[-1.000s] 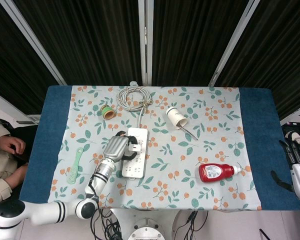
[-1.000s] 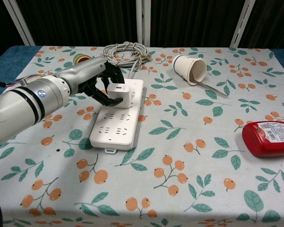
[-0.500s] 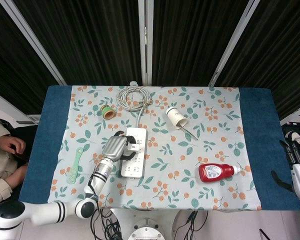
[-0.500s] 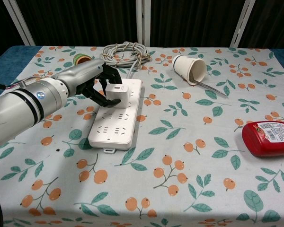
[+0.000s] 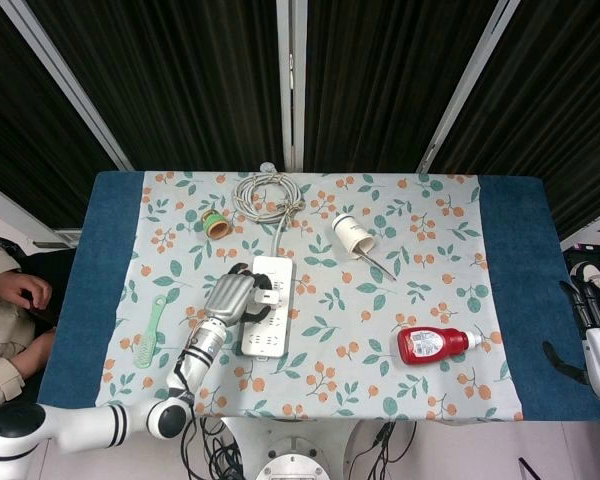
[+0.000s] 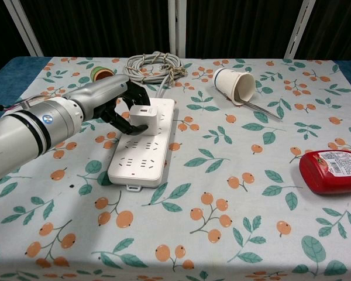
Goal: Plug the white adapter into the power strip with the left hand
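Small boxy white adapter [image 6: 143,119]

Around the tipped paper cup [image 5: 353,236] on the floral tablecloth [image 5: 430,300], a thin metal stick [image 5: 377,263] pokes from its mouth, a coiled grey cable [image 5: 266,193] and a roll of tape [image 5: 215,223] lie to its left, a green comb [image 5: 151,331] lies far left and nearer, and a red sauce bottle [image 5: 435,344] lies nearer, to the right.

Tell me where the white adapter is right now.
The white adapter sits on the power strip's far end, left of centre in the chest view, gripped by the left hand.
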Robot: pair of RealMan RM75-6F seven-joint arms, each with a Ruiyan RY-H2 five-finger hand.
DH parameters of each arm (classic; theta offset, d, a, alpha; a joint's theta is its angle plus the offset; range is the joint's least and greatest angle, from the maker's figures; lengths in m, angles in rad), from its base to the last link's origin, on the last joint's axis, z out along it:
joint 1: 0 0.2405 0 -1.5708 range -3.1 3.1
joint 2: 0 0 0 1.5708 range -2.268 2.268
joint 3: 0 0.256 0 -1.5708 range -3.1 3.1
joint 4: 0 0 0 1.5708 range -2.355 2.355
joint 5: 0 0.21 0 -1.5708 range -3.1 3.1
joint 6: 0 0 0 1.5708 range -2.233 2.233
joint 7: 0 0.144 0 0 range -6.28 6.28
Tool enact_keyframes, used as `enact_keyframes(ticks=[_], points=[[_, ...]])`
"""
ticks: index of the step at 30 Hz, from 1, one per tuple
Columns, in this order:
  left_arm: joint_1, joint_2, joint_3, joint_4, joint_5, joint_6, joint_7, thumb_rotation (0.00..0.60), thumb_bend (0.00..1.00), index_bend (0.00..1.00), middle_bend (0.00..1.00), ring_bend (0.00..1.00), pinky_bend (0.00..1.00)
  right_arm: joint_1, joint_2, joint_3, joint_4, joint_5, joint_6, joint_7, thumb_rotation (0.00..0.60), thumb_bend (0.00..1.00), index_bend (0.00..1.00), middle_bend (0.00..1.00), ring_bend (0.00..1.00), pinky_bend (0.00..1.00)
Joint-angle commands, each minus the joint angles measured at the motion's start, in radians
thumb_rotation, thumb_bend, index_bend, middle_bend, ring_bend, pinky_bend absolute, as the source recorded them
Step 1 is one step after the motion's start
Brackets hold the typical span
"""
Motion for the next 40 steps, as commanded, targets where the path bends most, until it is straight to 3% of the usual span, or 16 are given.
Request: enact_keyframes(ticks=[1,5,11,15,19,22,25,30,40], points=[[0.001,0.006,-0.002,-0.009,0.009,0.007,0.002,0.6,0.25,0.22,0.25,0.11,0.1,-0.001,0.0,0.0,0.002,0.0,0.001,0.002,0.6,0.22,0.0,0.0,0.0,0.0],[0.005,0.022,-0.004,-0.028,0.019,0.017,0.005,0.6,0.23,0.17,0.19,0.06,0.07,-0.004,0.0,0.0,0.004,-0.001,0.007,0.008,0.6,0.22,0.0,0.0,0.0,0.0],[0.036,0.084,-0.012,-0.101,0.075,0.084,-0.012,0.6,0.22,0.16,0.18,0.06,0.05,-0.008,0.001,-0.001,0.012,-0.004,0.012,0.021,0.6,0.22,0.0,0.0,0.0,0.0],[0.095,0.19,-0.024,-0.173,0.134,0.197,-0.014,0.6,0.21,0.16,0.18,0.06,0.02,-0.006,0.011,-0.001,0.018,-0.004,0.007,0.039,0.6,0.22,0.0,0.0,0.0,0.0],[0.175,0.286,-0.023,-0.163,0.212,0.332,-0.049,0.6,0.21,0.16,0.18,0.06,0.01,0.003,0.027,-0.004,0.027,-0.003,-0.017,0.069,0.6,0.22,0.0,0.0,0.0,0.0],[0.248,0.367,0.004,-0.13,0.25,0.4,-0.091,0.6,0.21,0.16,0.18,0.06,0.0,0.011,0.035,-0.005,0.039,0.0,-0.036,0.1,0.6,0.22,0.0,0.0,0.0,0.0],[0.314,0.466,0.067,-0.106,0.307,0.427,-0.12,0.6,0.21,0.17,0.18,0.06,0.0,0.015,0.03,-0.002,0.06,0.009,-0.047,0.133,0.6,0.22,0.0,0.0,0.0,0.0],[0.429,0.602,0.153,-0.148,0.36,0.466,-0.235,0.6,0.21,0.19,0.18,0.06,0.0,0.014,0.008,-0.005,0.084,-0.006,-0.033,0.141,0.6,0.22,0.0,0.0,0.0,0.0],[0.614,0.645,0.239,-0.198,0.426,0.631,-0.246,0.6,0.2,0.19,0.18,0.06,0.0,-0.022,-0.028,-0.022,0.065,-0.041,0.04,0.066,0.6,0.22,0.0,0.0,0.0,0.0]])
